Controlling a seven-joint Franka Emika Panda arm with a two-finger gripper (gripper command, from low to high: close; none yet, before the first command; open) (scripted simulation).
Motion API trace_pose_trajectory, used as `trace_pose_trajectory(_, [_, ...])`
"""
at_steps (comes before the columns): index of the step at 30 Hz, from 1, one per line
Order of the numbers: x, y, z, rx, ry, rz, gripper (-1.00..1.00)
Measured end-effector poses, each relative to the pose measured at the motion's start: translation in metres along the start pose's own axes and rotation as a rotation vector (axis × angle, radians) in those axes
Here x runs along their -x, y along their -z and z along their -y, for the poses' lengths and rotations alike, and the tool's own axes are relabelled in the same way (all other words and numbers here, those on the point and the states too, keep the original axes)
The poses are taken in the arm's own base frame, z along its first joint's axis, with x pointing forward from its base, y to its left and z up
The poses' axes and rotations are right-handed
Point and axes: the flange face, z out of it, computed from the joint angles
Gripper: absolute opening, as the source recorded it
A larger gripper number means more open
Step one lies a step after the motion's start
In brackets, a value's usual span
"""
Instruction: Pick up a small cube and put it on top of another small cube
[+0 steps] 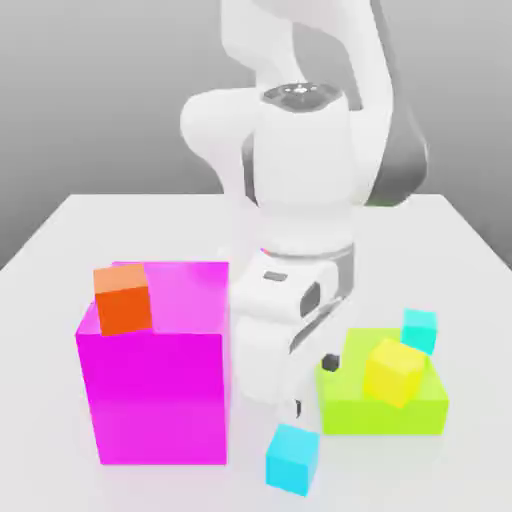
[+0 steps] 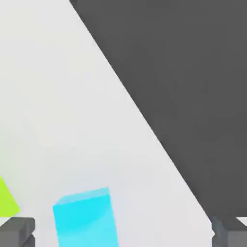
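Observation:
A small cyan cube lies on the white table near its front edge, between the magenta block and the lime block. In the hand view this cube sits between the two dark fingertips, closer to one of them. The other small cyan cube rests on the back right corner of the lime block, at the exterior view's right. My gripper hangs just above and behind the front cube, open, with nothing held. In the hand view the gripper has its jaws set wide apart.
A tall magenta block with an orange cube on top stands at the exterior view's left. A low lime block carries a yellow cube. The table edge runs close by, with dark floor beyond.

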Motion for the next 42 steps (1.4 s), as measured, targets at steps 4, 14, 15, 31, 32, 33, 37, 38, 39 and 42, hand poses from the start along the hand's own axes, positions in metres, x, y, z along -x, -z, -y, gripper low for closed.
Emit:
trace_pose_trajectory(4, [0.011,-0.052,0.0,0.013,0.07,0.045,0.0])
trace_pose_trajectory(14, [0.015,-0.089,0.001,0.011,0.073,0.051,-1.0])
trace_pose_trajectory(15, [0.014,-0.081,0.0,0.011,0.074,0.051,-1.0])
trace_pose_trajectory(31, [0.047,0.059,0.171,0.016,0.533,0.068,-1.0])
trace_pose_trajectory(32, [0.057,0.066,0.186,0.015,0.55,0.065,-1.0])
trace_pose_trajectory(33, [0.067,0.072,0.201,0.014,0.568,0.062,-1.0])
trace_pose_trajectory(37, [0.104,0.079,0.243,0.0,0.603,0.054,-1.0])
trace_pose_trajectory(38, [0.106,0.071,0.245,-0.002,0.603,0.054,-1.0])
trace_pose_trajectory(39, [0.107,0.061,0.246,-0.003,0.603,0.054,-1.0])
trace_pose_trajectory(42, [0.111,0.028,0.247,-0.003,0.603,0.053,1.0])
